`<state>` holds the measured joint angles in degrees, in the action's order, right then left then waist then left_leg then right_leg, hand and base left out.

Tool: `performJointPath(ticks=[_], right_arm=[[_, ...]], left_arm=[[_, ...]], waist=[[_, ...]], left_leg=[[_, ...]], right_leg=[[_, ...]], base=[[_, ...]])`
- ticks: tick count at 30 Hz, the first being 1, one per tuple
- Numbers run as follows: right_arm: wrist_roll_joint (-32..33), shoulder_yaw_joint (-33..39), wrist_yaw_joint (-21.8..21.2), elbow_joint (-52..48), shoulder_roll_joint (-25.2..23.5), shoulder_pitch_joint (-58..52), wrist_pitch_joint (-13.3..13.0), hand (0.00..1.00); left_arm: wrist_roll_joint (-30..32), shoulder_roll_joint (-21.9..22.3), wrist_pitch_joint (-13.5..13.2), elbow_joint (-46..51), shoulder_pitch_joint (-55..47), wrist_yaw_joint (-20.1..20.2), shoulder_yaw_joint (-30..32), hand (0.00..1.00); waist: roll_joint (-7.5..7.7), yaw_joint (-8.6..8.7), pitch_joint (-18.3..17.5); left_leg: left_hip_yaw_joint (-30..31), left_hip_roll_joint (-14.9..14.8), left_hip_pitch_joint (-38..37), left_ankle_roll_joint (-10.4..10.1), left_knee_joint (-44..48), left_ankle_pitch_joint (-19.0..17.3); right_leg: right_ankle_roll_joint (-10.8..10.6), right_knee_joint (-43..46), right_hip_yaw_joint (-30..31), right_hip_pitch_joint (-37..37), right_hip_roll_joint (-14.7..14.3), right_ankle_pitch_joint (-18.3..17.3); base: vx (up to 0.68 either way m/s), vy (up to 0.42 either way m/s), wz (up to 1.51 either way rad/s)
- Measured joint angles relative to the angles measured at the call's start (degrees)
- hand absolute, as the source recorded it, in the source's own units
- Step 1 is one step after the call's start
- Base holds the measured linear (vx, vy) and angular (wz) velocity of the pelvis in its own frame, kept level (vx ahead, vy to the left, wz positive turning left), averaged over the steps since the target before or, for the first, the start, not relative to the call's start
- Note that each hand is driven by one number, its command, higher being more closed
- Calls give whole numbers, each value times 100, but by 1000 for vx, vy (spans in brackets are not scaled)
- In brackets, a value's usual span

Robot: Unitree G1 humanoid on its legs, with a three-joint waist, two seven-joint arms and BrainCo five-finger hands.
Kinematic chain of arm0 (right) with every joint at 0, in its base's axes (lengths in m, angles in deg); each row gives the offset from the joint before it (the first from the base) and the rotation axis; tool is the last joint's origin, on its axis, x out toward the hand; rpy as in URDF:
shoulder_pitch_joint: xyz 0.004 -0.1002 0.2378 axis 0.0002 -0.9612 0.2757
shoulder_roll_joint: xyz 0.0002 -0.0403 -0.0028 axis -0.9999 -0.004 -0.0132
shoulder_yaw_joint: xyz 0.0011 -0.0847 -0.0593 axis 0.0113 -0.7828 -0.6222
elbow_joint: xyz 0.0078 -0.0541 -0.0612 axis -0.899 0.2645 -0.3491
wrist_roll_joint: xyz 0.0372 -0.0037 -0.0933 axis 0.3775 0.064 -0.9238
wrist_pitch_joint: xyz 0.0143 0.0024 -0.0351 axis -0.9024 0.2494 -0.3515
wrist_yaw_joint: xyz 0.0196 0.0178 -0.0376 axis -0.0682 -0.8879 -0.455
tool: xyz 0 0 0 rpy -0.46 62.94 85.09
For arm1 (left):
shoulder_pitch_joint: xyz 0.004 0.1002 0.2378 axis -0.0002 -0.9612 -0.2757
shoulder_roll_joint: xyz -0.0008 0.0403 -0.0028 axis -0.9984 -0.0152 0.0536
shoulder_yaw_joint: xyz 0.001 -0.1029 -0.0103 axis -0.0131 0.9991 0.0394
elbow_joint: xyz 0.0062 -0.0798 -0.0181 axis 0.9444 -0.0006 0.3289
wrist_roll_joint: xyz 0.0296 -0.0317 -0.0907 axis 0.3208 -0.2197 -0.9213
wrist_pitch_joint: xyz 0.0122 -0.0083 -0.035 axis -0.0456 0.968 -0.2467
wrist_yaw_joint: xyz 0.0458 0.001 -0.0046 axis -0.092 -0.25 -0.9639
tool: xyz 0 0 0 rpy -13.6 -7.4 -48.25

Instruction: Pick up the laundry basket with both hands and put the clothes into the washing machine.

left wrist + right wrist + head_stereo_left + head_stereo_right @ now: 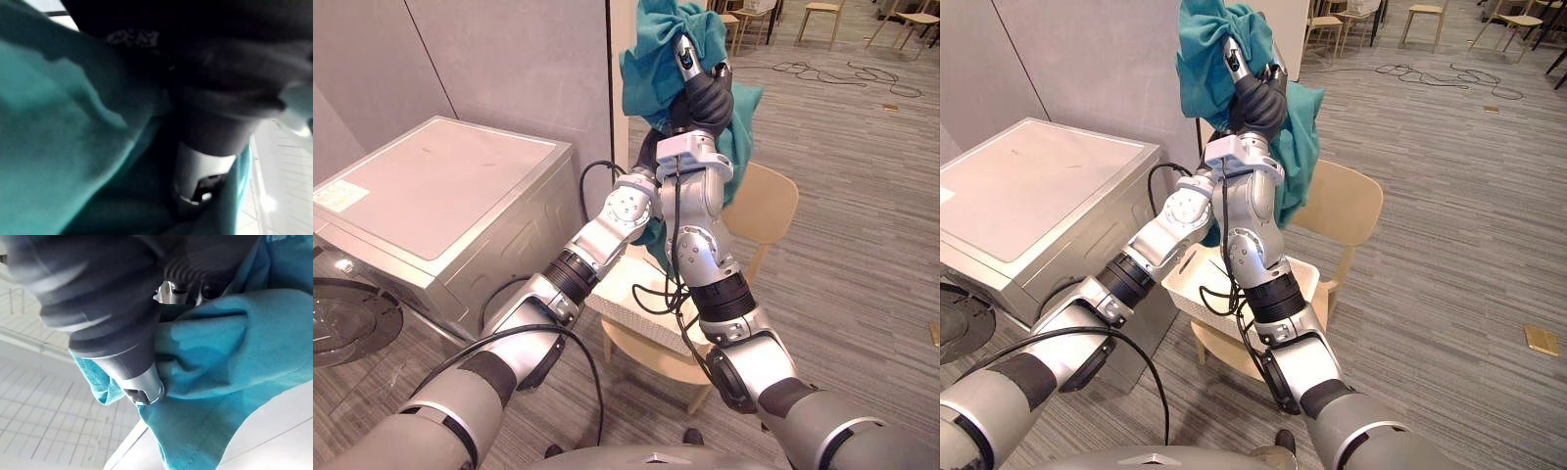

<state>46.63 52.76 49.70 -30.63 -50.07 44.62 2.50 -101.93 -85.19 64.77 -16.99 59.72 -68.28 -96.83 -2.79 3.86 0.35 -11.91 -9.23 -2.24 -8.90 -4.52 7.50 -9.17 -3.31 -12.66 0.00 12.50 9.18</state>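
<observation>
Teal garment hangs high at 12 o'clock in the head views, bunched over the right robot hand, which is lifted well above a wooden chair. In the right wrist view the thumb presses into gathered folds, so that robot hand looks closed on the cloth. The left arm reaches up behind the right wrist. The left robot hand sits against the same cloth, but whether it grips or merely touches cannot be told. The white laundry basket rests on the chair seat below the hanging hem, and neither robot hand holds it. The washing machine stands at 9 o'clock, well apart from the garment, with its round door open at 8 o'clock. The drum mouth itself is out of sight.

The step in hand appears to be carrying one garment from basket to machine. Done well, the arms would swing toward 9 o'clock with the cloth held high until its trailing hem is clear of the basket rim and the chair back. They would then descend toward 8 o'clock, in front of the machine rather than over its top. The grip should last until most of the cloth is inside the opening, since a loose tail could catch on the door.
</observation>
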Motion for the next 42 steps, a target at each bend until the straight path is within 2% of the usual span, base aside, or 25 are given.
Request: performJointPath(ticks=[5, 13, 19, 20, 26, 31, 34, 36, 39, 40, 42], right_arm=[[-1, 24, 3, -1, 14, -30, -15, 100], [-11, 64, 6, -56, -22, -253, -132, 100], [-24, 68, 5, -50, -67, -382, -132, 100], [-24, 69, 5, -51, -93, -427, -135, 0], [-3, 69, -49, -145, -60, -591, -127, 0], [25, 127, -468, -842, 397, -1335, -92, 0], [111, 324, -601, -1885, 685, -2530, 47, 0], [98, 938, -800, -2367, 927, -3549, 193, 0], [99, 1661, -954, -2556, 1079, -4283, 250, 0], [92, 1948, -1008, -2561, 1080, -4523, 250, 0], [37, 2305, -1104, -2561, 1079, -4830, 252, 0]], left_arm=[[-465, 67, -7, 0, -1, 2, -44, 100], [-549, 18, -5, 0, -67, 1, -272, 100], [-553, 31, -5, 28, -216, 12, -286, 100], [-553, 31, -5, 34, -255, 14, -305, 100], [-544, 44, -4, 44, -348, 47, -349, 100], [-401, -49, -2, 44, -347, 265, -352, 100], [-199, -433, 7, 198, -356, 311, -123, 100], [36, -989, -2, 732, -476, 382, 262, 100], [137, -1528, -15, 1182, -587, 442, 670, 100], [145, -1778, -37, 1466, -743, 489, 961, 100], [145, -2049, -133, 1867, -989, 488, 1411, 100]], waist=[[18, 7, -7], [174, 11, -100], [208, -16, -105], [217, -18, -104], [275, -9, -107], [406, -21, -113], [406, 15, -114], [400, 101, -117], [393, 184, -120], [386, 256, -124], [375, 280, -131]], left_leg=[[-2, 0, -7, 0, -8, 0], [30, 4, -9, 3, -1, -1], [65, 10, -80, 16, -32, -25], [64, 11, -80, 17, -32, -27], [58, 12, -77, 19, -32, -29], [-50, 16, -72, 14, -31, -44], [-174, 17, -74, 23, -1, -51], [-233, 16, -85, 20, 0, -67], [-270, 13, -89, 11, -11, -80], [-280, 8, -96, 4, -31, -89], [-319, 4, -95, -6, -33, -116]], right_leg=[[0, -4, 0, 8, 1, 0], [-20, -59, -36, 66, 4, 19], [-5, -108, -61, 190, 7, -1], [-24, -108, -61, 189, 8, -16], [-29, -106, -54, 179, 10, -19], [-44, -57, 19, 90, 7, -31], [-59, 46, 158, -45, 5, -39], [-59, 58, 247, -103, -4, -39], [-55, 65, 279, -135, -12, -42], [-46, 66, 283, -136, -17, -50], [-33, 72, 315, -181, -22, -95]], base=[[-6, -1, 0], [0, 0, 1], [-23, -4, 3], [-39, -4, 0], [-12, -3, 0], [0, -1, -8], [10, -2, -19], [2, -9, -16], [-24, -10, -10], [-44, -11, -7], [-48, -6, -11]])
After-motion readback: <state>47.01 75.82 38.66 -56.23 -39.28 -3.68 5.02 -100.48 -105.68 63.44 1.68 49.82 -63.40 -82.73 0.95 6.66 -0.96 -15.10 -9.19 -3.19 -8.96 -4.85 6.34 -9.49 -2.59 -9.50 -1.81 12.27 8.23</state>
